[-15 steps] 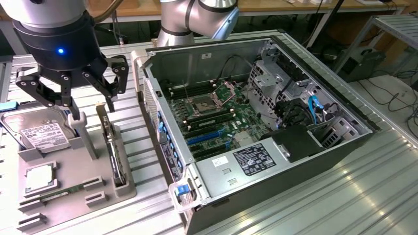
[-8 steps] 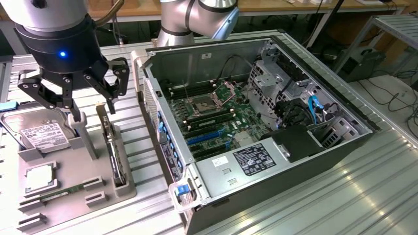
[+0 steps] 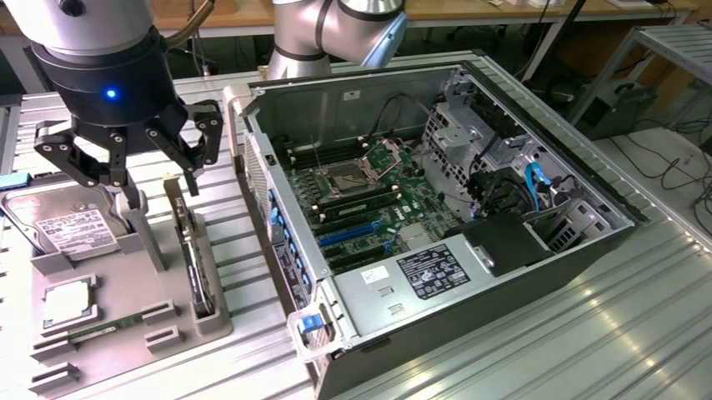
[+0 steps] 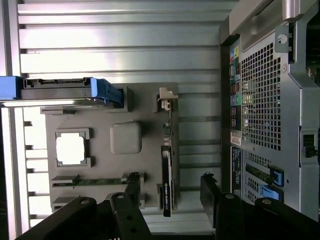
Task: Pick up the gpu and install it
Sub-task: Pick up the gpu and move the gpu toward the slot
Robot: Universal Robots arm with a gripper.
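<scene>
in the exterior view the gripper [image 3: 159,185] hangs over the grey tray [image 3: 139,287] with its jaws spread wide and nothing between them. the gpu [image 3: 197,260] stands on its long edge in a tray slot, just below the fingertips and slightly toward the open computer case [image 3: 333,108]. the hard drive [image 3: 72,233] lies to the gripper's other side. in the wrist view the gripper [image 4: 170,186] lines up along the card: the gpu [image 4: 167,165] runs edge-on roughly midway between the two fingers [image 4: 131,187], with its silver bracket [image 4: 168,97] at the end farthest from the gripper. a good pick probably means keeping this centring and coming straight down so that one finger passes each face. the grip is likely best taken at mid-length on board and shroud, not on the bracket, and closed gently because the card is thin.
</scene>
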